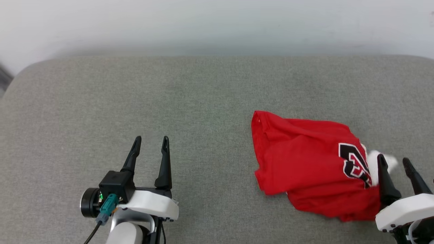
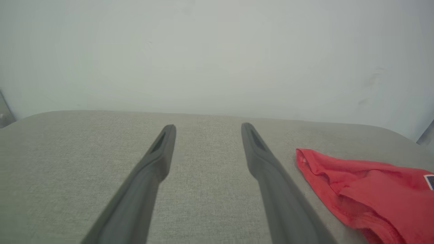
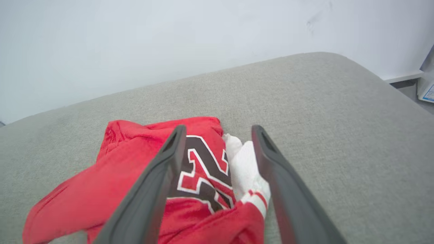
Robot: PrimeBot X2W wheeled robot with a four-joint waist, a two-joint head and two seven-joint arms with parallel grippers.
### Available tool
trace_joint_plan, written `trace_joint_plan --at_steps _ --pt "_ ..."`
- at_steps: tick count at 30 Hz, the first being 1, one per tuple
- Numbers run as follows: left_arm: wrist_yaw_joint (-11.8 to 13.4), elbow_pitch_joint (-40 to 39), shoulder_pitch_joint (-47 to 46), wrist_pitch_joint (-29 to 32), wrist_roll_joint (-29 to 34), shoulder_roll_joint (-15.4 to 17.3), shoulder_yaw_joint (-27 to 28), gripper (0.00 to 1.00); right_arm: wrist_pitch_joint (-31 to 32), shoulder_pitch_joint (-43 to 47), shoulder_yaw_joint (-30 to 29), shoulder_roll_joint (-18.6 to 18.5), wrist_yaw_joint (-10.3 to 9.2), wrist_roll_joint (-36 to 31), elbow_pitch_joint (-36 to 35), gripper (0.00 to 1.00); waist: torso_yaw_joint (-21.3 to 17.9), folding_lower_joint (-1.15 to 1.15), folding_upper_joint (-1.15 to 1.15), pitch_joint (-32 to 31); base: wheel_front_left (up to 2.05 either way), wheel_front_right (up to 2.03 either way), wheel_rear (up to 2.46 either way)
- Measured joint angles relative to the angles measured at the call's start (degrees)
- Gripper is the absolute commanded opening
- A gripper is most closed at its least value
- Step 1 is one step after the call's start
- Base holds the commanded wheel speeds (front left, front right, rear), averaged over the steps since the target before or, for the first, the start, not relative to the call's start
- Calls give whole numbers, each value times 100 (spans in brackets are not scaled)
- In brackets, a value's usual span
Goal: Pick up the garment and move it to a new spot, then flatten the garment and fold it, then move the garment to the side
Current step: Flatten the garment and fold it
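Head view: garment (image 1: 305, 162) bunched on grey cushion (image 1: 203, 88), right-front. L wrist view: left gripper (image 2: 208, 126) spread, over cushion left-front. R wrist view: right gripper (image 3: 219, 127) spread over garment, pinching nothing. Risk: we grab stacked layers, flattening fails.

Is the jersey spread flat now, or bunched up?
Bunched up. The garment lies crumpled on the grey surface, its red cloth folded over itself, the number print partly covered and some white cloth poking out.

Black-fingered left claw (image 1: 152, 138), white wrist (image 1: 152, 203), teal plug (image 1: 108, 204).
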Motion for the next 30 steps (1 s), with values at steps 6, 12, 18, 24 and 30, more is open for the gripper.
trace_joint_plan --at_steps 6,12,18,24,30 --pt "-10 75 143 0 -18 14 -9 100 -320 3 196 -56 -1 -365 -376 100 67 0 0 -234 0 0 0" --pt "9 118 286 10 -31 82 -4 100 -337 96 530 -132 0 -521 -845 100 77 0 0 -419 0 0 0" --pt "62 66 311 185 25 149 -77 100 -189 388 715 -78 0 -623 -1269 100 11 0 0 -492 0 0 0" --pt "31 41 -155 556 180 164 -325 100 -103 499 944 -30 -1 -646 -1535 100 -212 0 0 -428 0 0 0" --pt "-202 368 -1004 1193 121 69 -690 100 -67 412 1107 -11 -1 -549 -1610 100 -622 0 0 -319 0 0 0"
